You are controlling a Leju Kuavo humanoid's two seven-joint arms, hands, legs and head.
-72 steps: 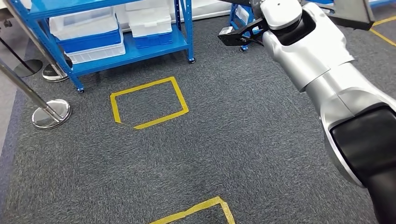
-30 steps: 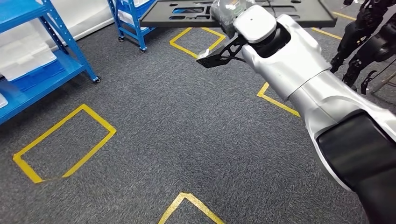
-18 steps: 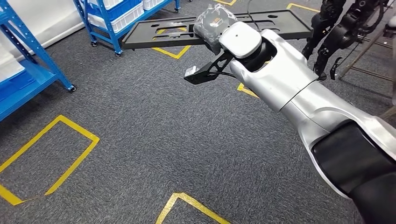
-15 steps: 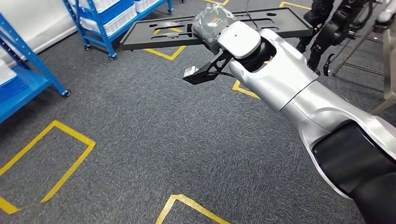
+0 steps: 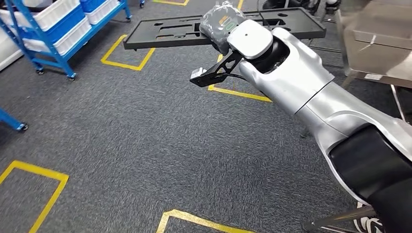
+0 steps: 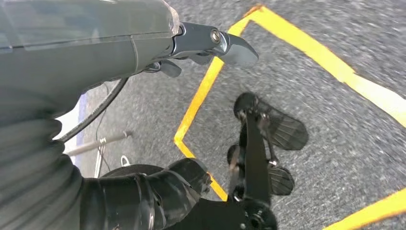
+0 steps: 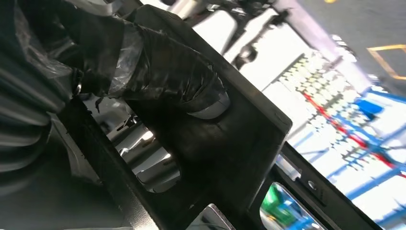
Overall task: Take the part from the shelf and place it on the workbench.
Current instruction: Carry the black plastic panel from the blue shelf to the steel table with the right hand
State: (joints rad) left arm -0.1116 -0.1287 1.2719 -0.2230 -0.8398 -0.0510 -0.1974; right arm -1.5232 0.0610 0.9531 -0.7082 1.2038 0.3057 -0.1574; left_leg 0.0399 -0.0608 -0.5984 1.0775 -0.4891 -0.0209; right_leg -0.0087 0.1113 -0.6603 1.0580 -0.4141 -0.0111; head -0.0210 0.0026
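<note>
The part [image 5: 160,33] is a long flat black plate with cut-outs, held level above the carpet at the top of the head view. My right hand [image 5: 221,22], wrapped in clear plastic, grips it near its middle, at the end of my raised silver arm. In the right wrist view the taped thumb [image 7: 167,67] presses on the black part [image 7: 230,143]. The workbench [image 5: 384,43], a grey-brown top, stands at the far right beyond the part's end. My left hand [image 6: 143,48] hangs over the floor with nothing in it, thumb [image 6: 225,43] apart from the dark fingers [image 6: 158,196].
A blue shelf rack [image 5: 53,29] on wheels with white and blue bins stands at the top left. Yellow tape rectangles [image 5: 233,92] mark the grey carpet. A metal stand leg [image 5: 340,221] lies at the bottom right.
The whole view has swung round: the blue shelves have slid off to the left and the workbench has come in at the right. My right hand still holds the part.
</note>
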